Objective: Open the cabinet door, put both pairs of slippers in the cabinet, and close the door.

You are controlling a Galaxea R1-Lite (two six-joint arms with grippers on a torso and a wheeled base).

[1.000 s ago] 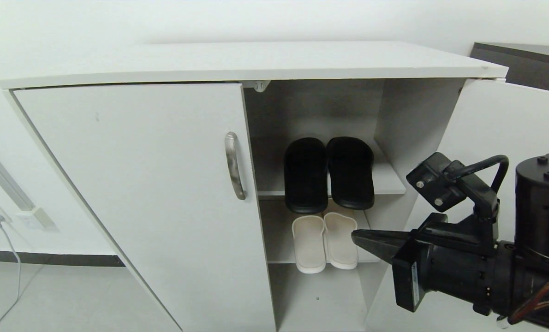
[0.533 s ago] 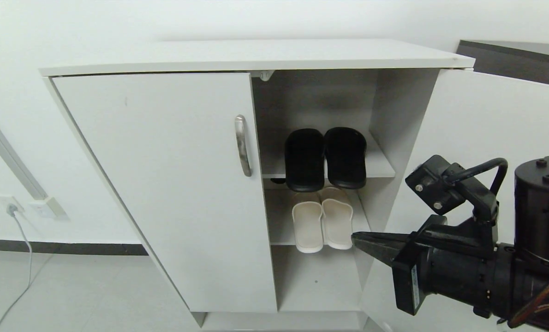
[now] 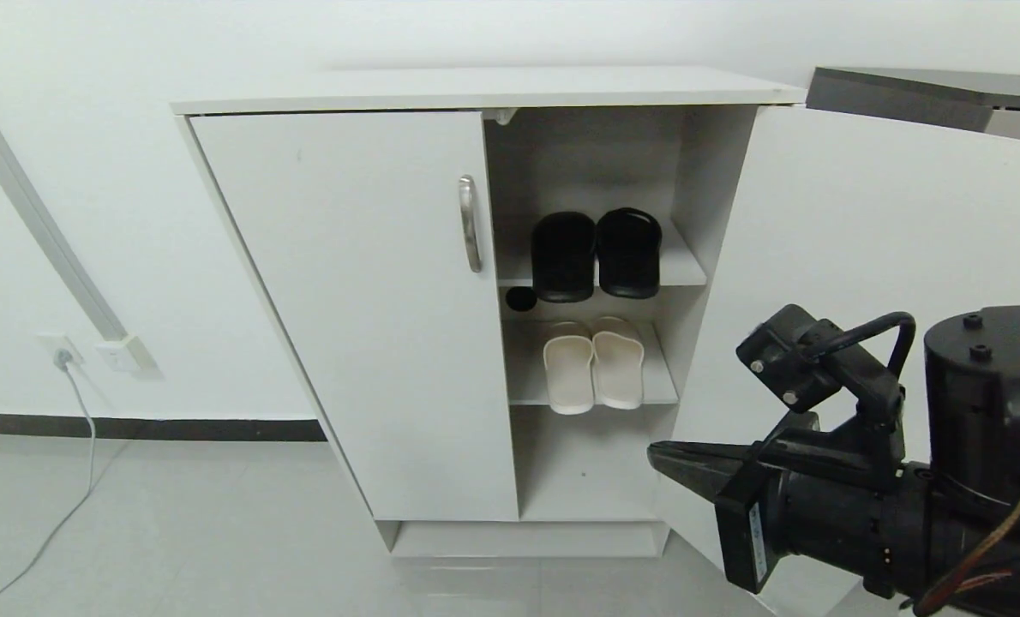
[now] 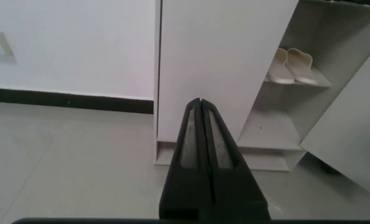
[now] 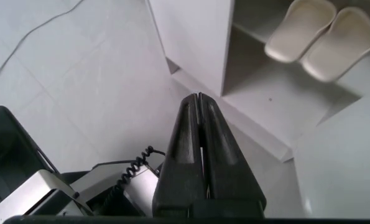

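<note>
Door [image 3: 861, 257] open, black pair [image 3: 563, 255], white pair [image 3: 568, 373] (shelved)

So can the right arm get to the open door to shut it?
Probably yes. The right gripper is shut and empty, near the open door, with nothing between them. The black slippers and white slippers sit on shelves inside.

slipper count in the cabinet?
4. Two black slippers side by side on the upper shelf, two white slippers side by side on the shelf below. The closed left door may hide more.
</note>
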